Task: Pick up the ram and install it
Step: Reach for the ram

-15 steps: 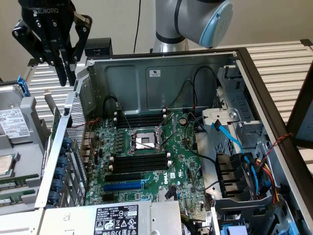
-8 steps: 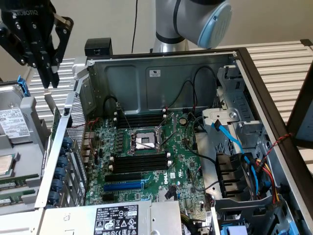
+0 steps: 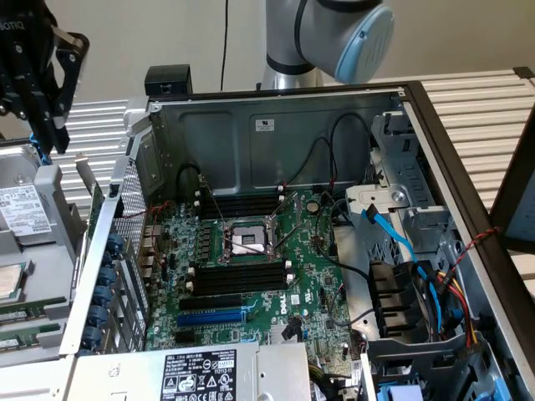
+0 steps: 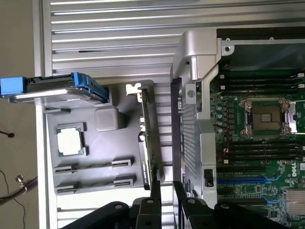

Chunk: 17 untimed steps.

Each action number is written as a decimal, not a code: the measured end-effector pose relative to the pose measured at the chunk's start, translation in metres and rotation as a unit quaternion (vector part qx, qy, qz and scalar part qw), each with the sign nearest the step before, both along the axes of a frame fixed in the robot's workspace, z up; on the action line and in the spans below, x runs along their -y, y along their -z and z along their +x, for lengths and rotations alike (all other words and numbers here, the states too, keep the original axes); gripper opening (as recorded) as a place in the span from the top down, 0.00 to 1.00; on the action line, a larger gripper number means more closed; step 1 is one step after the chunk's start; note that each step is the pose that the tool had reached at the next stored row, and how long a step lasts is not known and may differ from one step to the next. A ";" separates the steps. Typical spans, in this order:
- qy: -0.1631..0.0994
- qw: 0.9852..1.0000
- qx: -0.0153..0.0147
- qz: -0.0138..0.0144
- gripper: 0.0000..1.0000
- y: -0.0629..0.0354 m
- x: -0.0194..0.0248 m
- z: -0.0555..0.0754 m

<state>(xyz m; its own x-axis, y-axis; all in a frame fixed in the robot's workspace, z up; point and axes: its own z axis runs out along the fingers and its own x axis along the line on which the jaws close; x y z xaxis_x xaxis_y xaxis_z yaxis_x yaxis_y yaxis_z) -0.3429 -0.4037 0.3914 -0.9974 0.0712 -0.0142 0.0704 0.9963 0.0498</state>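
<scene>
Grey tray [image 4: 119,149]: CPU [image 4: 70,141] + ram [image 3: 17,316] | case [image 3: 251,154]: mobo [image 3: 288,280] | tool [image 4: 167,204] slightly open, empty, above tray

Slatted metal table [image 3: 481,104], pale ribs running side to side. Directly on it, across the middle of the exterior view: open computer case [image 3: 251,154], laid on its side, motherboard facing up. At nine o'clock of the case, close against its wall: grey parts tray [image 4: 97,150]. Bare slats at ten and two o'clock of the case.
</scene>
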 end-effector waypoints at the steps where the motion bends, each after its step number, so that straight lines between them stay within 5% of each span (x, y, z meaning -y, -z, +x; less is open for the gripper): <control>1: 0.000 1.000 0.000 0.000 0.75 0.0001 0.0001 -0.004; 9: -0.002 1.000 -0.001 0.000 0.75 0.0014 0.0021 -0.037; 17: -0.043 0.999 -0.001 0.000 0.75 0.0034 0.0041 -0.045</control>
